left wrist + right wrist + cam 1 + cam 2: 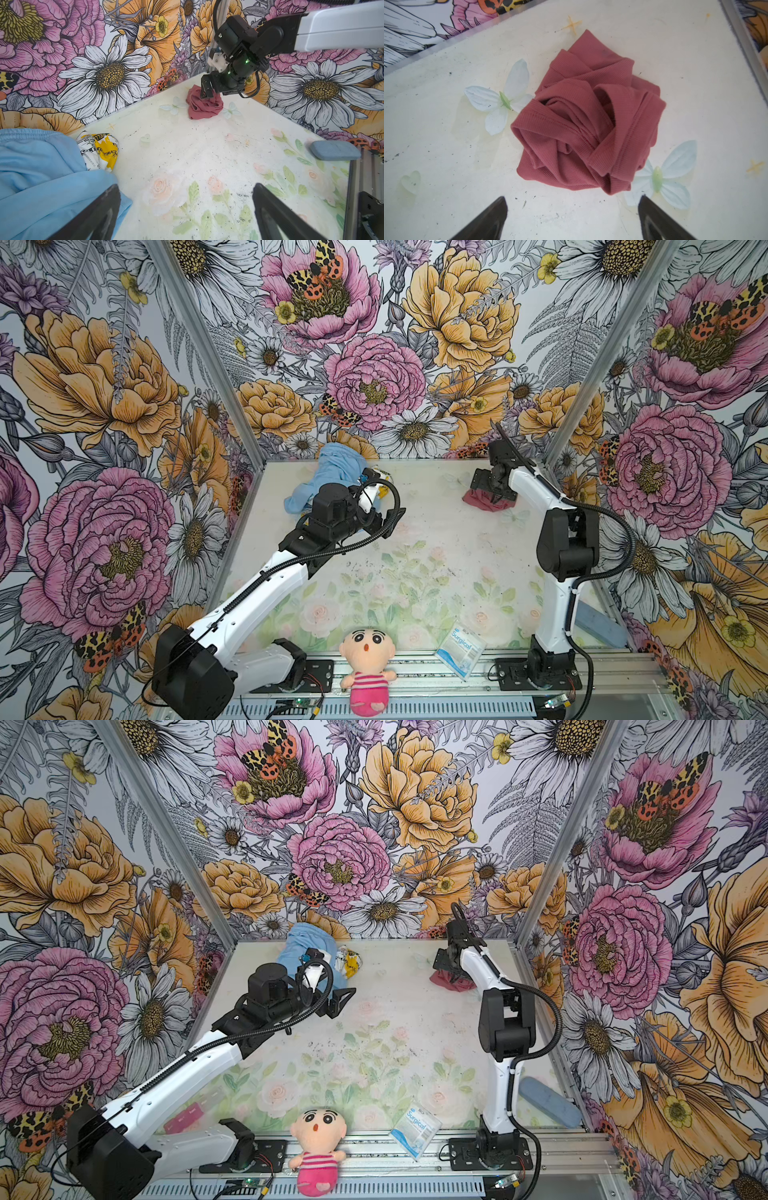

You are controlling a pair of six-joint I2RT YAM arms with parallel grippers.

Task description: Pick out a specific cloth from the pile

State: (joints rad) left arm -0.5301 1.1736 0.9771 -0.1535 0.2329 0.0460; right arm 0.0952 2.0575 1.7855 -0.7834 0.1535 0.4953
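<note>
The cloth (587, 124) lies crumpled (apart from the pile (332, 472)). Beside it the right gripper (573, 197) gapes empty; the left gripper (186, 185) too.

The left arm (266, 585) stretches low from its near-side base toward the far middle, forearm slanting up and wrist turned sideways; the left gripper (187, 186) points toward the right arm (557, 614), its jaws spread wide and empty; the right arm stands nearly upright from its base, elbow raised, forearm reaching away; the right gripper (573, 197) hangs pointing down, jaws wide apart, gripping nothing
</note>
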